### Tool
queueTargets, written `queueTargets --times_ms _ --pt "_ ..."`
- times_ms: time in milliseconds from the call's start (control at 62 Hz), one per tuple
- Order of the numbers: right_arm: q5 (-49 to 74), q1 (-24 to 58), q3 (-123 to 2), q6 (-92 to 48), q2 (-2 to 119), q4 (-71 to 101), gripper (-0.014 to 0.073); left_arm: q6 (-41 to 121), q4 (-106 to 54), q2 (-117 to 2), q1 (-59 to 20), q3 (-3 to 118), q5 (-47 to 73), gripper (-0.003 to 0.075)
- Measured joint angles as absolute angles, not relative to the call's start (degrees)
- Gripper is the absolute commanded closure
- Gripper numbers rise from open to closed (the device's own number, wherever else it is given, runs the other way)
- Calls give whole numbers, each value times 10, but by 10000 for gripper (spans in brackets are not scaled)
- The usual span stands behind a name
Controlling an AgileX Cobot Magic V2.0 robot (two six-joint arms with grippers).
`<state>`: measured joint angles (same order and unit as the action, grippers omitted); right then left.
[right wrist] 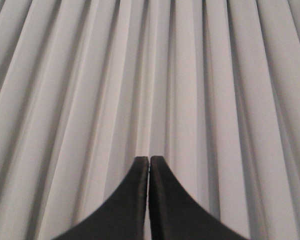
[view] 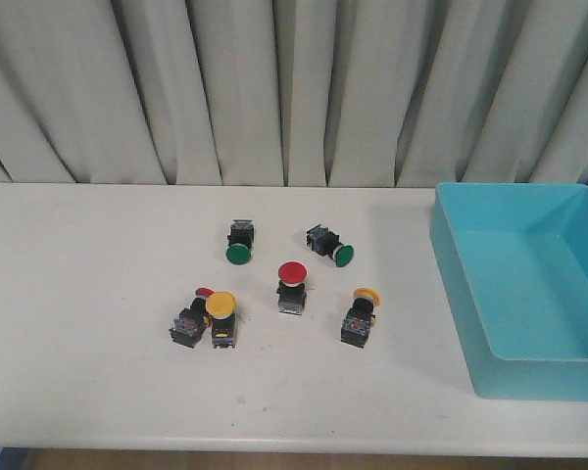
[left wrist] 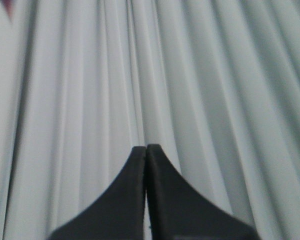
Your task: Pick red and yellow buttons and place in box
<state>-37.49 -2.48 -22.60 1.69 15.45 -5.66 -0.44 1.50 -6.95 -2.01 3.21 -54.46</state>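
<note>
Even, soft overhead light fell on my table; short faint shadows, no glare. Front view was slightly soft. Both my wrist views were clear enough, curtain folds distinct.

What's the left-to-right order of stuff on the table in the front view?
Red button lying on its side → yellow button → green button → upright red button → second green button → second yellow button → blue box.
</note>
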Motion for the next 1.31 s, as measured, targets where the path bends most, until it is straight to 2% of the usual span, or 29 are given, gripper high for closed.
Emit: queueTargets --times_ms 65,113,274,307,404,420,759,888,1017,1081,1178,1307 --pt "-330 -25 -304 42 221 -86 597 -10 18 -122 -20 85 -571 717" --pt "-266 -24 -356 74 267 -118 597 -24 19 -164 -20 140 -530 717" --pt "-34 -24 -456 191 408 -182 597 -37 20 -355 -21 364 -178 717" --pt "-8 -24 -462 200 432 -184 597 -37 20 -402 -23 411 -101 717" --pt "29 -24 -465 207 496 -186 597 -37 20 -496 -33 495 27 717" --pt "53 -24 -465 211 580 -174 597 -39 20 -617 -37 556 93 717" --pt "44 -24 -466 209 627 -175 580 -40 14 -693 -38 558 110 717" --pt "44 -24 -466 204 627 -192 536 -40 14 -710 -38 558 102 702" --pt "47 -24 -466 203 627 -209 407 -14 36 -723 -39 562 98 610" --pt "50 -24 -466 202 627 -220 315 0 42 -728 -42 564 94 521" --pt "61 -10 -466 202 627 -247 153 4 44 -732 -53 565 77 344" --pt "65 30 -466 202 627 -283 12 4 44 -743 -75 565 51 167"
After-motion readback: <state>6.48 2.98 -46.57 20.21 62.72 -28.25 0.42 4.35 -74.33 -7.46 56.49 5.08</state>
